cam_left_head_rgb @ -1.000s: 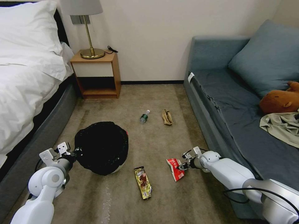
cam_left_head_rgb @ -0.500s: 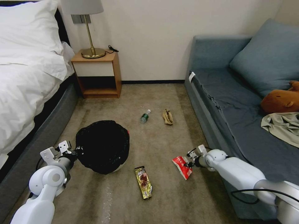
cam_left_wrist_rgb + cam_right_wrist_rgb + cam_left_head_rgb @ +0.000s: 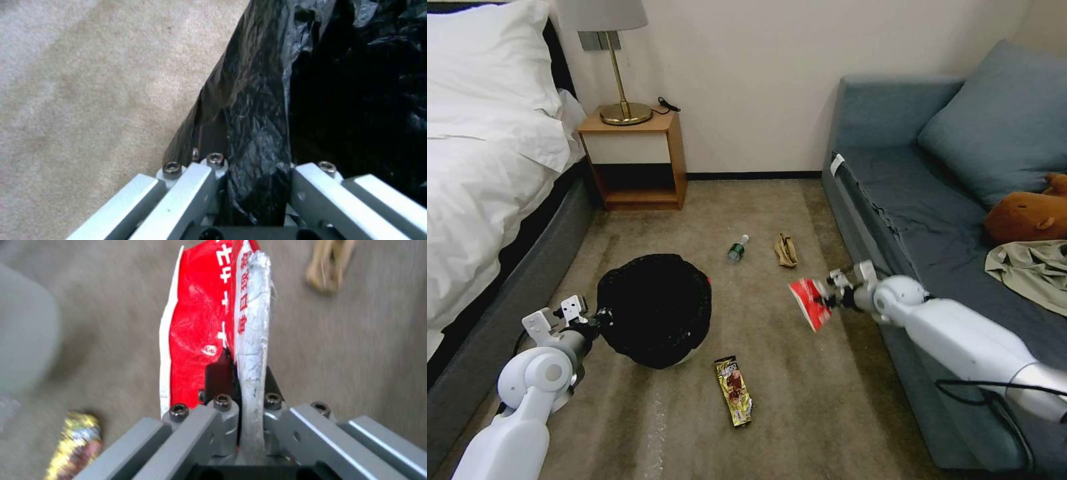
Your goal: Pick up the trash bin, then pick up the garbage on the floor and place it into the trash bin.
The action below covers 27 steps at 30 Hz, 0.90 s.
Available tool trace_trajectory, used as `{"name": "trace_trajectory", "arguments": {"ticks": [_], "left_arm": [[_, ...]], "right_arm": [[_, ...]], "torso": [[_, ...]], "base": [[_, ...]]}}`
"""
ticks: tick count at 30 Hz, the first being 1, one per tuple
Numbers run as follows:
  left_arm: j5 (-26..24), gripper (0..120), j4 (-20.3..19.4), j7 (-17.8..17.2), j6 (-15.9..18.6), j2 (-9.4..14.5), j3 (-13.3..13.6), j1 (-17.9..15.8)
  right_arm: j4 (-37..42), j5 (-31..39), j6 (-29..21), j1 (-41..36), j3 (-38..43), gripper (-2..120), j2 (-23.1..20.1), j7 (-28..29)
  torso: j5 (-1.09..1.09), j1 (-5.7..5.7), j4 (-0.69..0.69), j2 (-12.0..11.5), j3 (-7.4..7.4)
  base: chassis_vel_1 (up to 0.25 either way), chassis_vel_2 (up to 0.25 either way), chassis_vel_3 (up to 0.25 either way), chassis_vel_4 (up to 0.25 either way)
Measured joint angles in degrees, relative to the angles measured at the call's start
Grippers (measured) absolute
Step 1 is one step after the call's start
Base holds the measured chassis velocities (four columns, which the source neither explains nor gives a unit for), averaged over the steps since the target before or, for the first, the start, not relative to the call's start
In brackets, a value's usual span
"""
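The trash bin (image 3: 655, 308), a round bin lined with a crinkled black bag over a white base, serves as the landmark on the carpeted floor (image 3: 800, 413). The left gripper (image 3: 602, 319) is at the bin's rim on the side nearest the bed (image 3: 480, 200), and the left wrist view shows its fingers (image 3: 195, 186) closed on a fold of the black liner and rim (image 3: 256, 140), with one finger outside the bin and the other inside. The bin appears tilted, its opening facing up and toward the robot. To the right of the bin, toward the sofa (image 3: 934, 220), the right gripper (image 3: 826, 301) is raised above the carpet with its fingers (image 3: 222, 406) clamped on the red-white packet (image 3: 809, 301); in the right wrist view the packet (image 3: 213, 323) stands out from between the fingers, red print on one face and a silvery torn edge on the other. Just in front of the bin, nearer the robot, the yellow-brown snack bar wrapper (image 3: 734, 391) lies flat on the carpet, also visible as a blurred gold shape (image 3: 75, 443) in the right wrist view. Beyond the bin, toward the nightstand (image 3: 634, 160) and wall, the small green bottle (image 3: 736, 249) lies on its side, and just beside it the tan crumpled scrap (image 3: 786, 251) rests on the floor. On the sofa lie a brown plush toy (image 3: 1027, 215) and a beige garment (image 3: 1030, 270), well apart from the bin.
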Motion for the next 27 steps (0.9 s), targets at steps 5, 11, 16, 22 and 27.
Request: {"name": "trace_trajectory", "arguments": {"ticks": [5, 11, 16, 22, 27], "left_arm": [[-0.8, 2, 2.1, 0.7, 0.1, 0.0, 0.7, -1.0], [-0.9, 2, 3.6, 1.9, 0.1, 0.3, 0.9, -1.3], [-1.0, 2, 4.6, 2.7, 0.1, 0.5, 1.6, -1.9], [-0.8, 2, 4.6, 2.9, 0.4, 0.4, 2.5, -2.2], [-0.2, 2, 4.1, 2.8, 0.6, 0.0, 3.1, -2.4]], "right_arm": [[7.2, 2.6, -0.7, 2.8, 0.7, 0, -1.3, 2.4], [11.0, 4.8, -0.8, 4.9, 1.0, 0, -1.8, 4.3], [16.2, 7.8, -0.9, 7.6, 1.7, 0, -2.1, 6.1], [21.7, 11.6, -0.5, 10.0, 1.8, 0, -2.2, 7.4], [28.8, 14.2, 0.4, 12.1, 0.0, 0, -2.5, 8.7]], "torso": [[0.01, 0.0, -0.01, 0.0, 0.0], [0.01, 0.0, 0.0, 0.0, 0.0], [0.01, 0.0, 0.0, 0.0, -0.01], [0.0, 0.0, 0.0, 0.0, 0.0], [0.0, 0.0, 0.0, 0.0, -0.01]], "base": [[0.0, 0.0, 0.0, 0.0], [0.0, 0.0, 0.0, 0.0], [0.0, 0.0, 0.0, 0.0], [0.0, 0.0, 0.0, 0.0], [0.0, 0.0, 0.0, 0.0]]}}
